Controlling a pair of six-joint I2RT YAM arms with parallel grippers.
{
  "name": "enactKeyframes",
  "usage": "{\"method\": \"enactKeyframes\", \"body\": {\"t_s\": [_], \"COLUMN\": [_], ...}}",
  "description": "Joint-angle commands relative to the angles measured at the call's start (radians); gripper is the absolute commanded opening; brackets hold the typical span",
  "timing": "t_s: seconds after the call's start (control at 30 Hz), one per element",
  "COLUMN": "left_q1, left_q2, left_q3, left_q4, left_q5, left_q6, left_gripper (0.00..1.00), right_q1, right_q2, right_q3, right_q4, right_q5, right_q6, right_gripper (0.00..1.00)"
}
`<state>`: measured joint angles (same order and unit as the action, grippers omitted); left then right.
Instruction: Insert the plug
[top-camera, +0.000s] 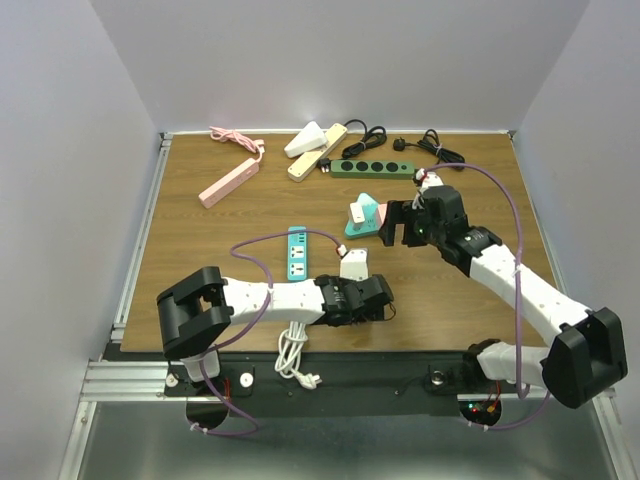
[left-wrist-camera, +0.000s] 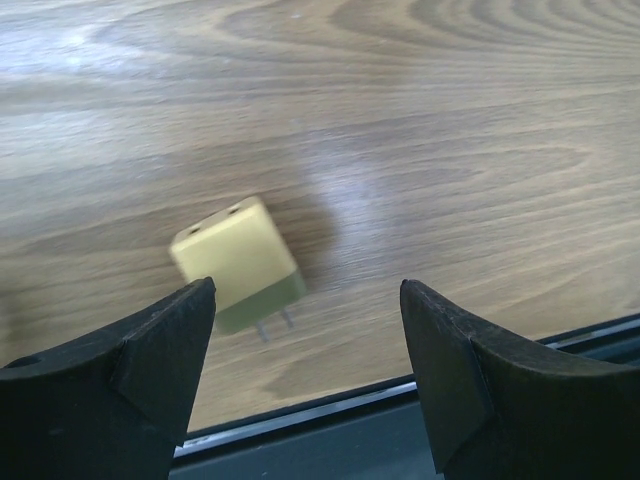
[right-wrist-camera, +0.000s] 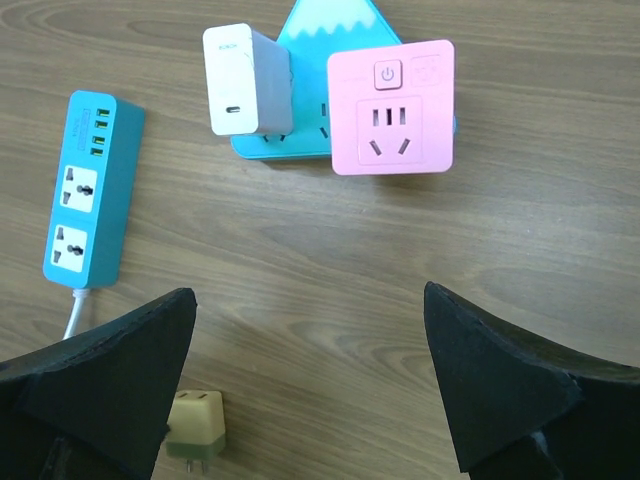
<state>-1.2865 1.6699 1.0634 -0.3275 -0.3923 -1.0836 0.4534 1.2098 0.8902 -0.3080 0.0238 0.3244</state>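
The yellow plug (left-wrist-camera: 238, 262) is lying loose on the wooden table (top-camera: 200, 240), just beside the cable end of the blue power strip (top-camera: 297, 255), on the strip's right-arm side, and the left gripper (left-wrist-camera: 308, 300) is hanging low over it with its fingers spread apart, gripping nothing. The right gripper (right-wrist-camera: 310, 310) is hovering farther out on that same side of the strip, jaws standing wide and empty, looking down at a pink socket cube (right-wrist-camera: 392, 107) and a white charger (right-wrist-camera: 247, 80), both sitting on a teal triangular base (right-wrist-camera: 335, 25) well apart from the strip.
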Motion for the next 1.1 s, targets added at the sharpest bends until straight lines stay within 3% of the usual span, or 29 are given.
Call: {"method": "enactKeyframes", "body": {"t_s": [0.0,0.13,0.8,0.9,1.0,1.07], "left_q1": [-0.02,-0.024,0.056,0.059,0.058,0.058], "left_q2": [-0.002,0.002,0.045,0.057,0.07,0.071], "left_q3": [0.078,0.073,-0.025,-0.017,-0.006,-0.01], "left_q4": [-0.139,-0.205,-0.062,-0.045,-0.045,-0.045], "left_q5": [-0.08,-0.083,-0.005,0.006,0.023,0.039], "left_q6": [-0.044,-0.087,-0.013,0.008,0.024,0.024], "left_gripper": [0.86,0.86,0.86,0.83,0.7,0.67], "right_q1": [-0.033,-0.044,-0.059,-0.059,-0.059,-0.061], "right_q2": [0.014,0.039,0.04,0.04,0.045,0.048], "right_q3": [-0.007,-0.002,-0.005,-0.004,-0.004,-0.004], "right_q4": [0.027,0.04,0.056,0.056,0.056,0.055], "right_q5": [-0.094,-0.122,-0.183,-0.183,-0.18,-0.179], "right_q6": [-0.028,-0.028,-0.036,-0.038,-0.038,-0.038], "right_gripper": [1.0,1.0,1.0,1.0,1.0,1.0]}}
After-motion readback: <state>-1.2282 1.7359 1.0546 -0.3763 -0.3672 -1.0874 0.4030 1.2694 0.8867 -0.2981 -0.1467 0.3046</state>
